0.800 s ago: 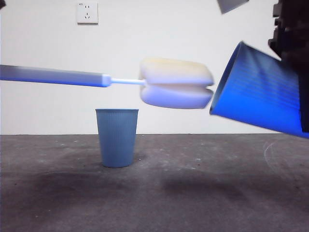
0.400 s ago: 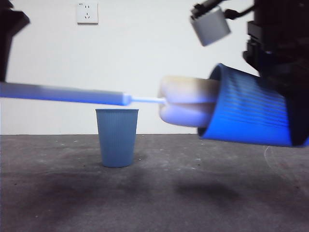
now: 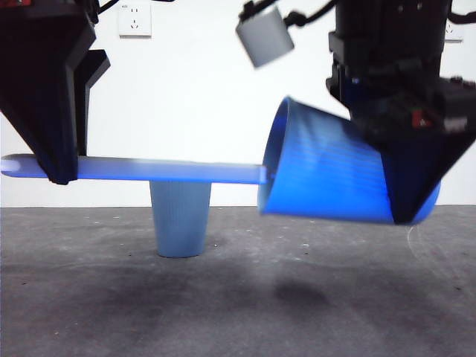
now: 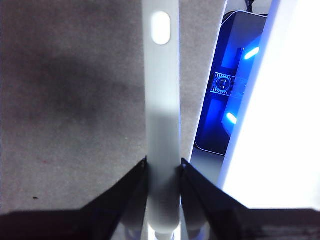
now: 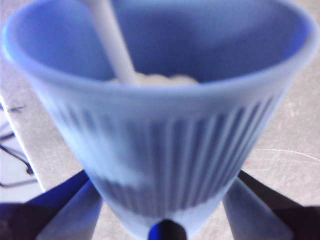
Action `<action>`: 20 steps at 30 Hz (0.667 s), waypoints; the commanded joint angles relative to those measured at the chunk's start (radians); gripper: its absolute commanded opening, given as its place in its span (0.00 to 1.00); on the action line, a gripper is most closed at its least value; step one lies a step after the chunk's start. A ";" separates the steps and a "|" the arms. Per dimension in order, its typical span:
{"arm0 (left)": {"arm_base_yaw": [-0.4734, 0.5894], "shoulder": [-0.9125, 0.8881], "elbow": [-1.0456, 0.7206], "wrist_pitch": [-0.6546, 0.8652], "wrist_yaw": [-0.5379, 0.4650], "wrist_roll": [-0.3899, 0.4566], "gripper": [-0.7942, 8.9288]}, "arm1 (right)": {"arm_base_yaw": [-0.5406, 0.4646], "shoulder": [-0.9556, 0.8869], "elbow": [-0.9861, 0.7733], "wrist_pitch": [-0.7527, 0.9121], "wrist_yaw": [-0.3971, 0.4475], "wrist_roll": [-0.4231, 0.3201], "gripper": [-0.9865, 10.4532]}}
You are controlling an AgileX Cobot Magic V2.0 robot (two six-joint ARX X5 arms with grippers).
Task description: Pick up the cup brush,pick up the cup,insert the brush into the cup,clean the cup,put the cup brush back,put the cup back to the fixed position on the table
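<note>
My left gripper [image 3: 58, 172] hangs at the upper left, shut on the cup brush handle [image 3: 163, 171], which runs level to the right. The left wrist view shows that handle [image 4: 162, 95] pinched between the two jaws of the left gripper [image 4: 163, 169]. On the right, my right gripper [image 3: 401, 202] is shut on the blue ribbed cup [image 3: 327, 180], held above the table [image 3: 245, 297] and tipped with its mouth to the left. The handle enters that mouth. In the right wrist view the cream sponge head [image 5: 157, 79] sits deep inside the cup [image 5: 165, 145], with the right gripper [image 5: 162, 212] clamped around the cup's base.
A second blue cup [image 3: 181, 222] stands upright on the table behind the brush handle, left of centre. A grey box [image 3: 264, 37] on cables hangs near the right arm at the top. A wall socket [image 3: 134, 19] is on the white back wall.
The sponge head has gone fully into the held cup and no longer shows in the front view. The cup has moved left and both grippers have come further into view.
</note>
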 commanded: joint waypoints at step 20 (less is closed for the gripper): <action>0.116 -0.038 -0.003 -0.087 -0.039 -0.012 0.07 | -0.055 -0.020 0.003 -0.064 0.049 0.077 0.07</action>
